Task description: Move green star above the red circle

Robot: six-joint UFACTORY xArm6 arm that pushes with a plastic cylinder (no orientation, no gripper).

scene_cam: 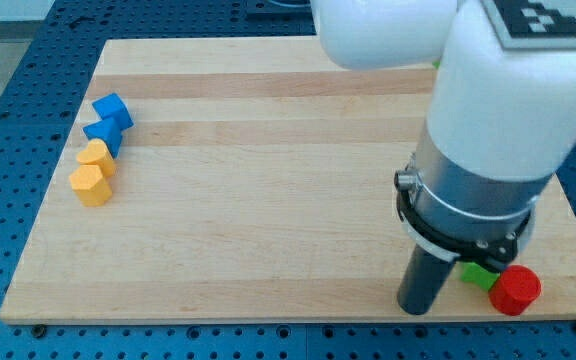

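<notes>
Camera view: arm upright, my tip left of green block and red block; no claw.

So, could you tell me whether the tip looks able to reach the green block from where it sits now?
Probably yes: my tip sits just to the view's left of the green block, with nothing between them. The red block touches its right side, and the arm hides part of it.

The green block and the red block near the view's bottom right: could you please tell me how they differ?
The red block shows whole, a chunky rounded shape; the green block is partly hidden behind the arm, so its shape is unclear. The red block lies to the view's right of the green block. Both sit close beside my tip, on its right.
</notes>
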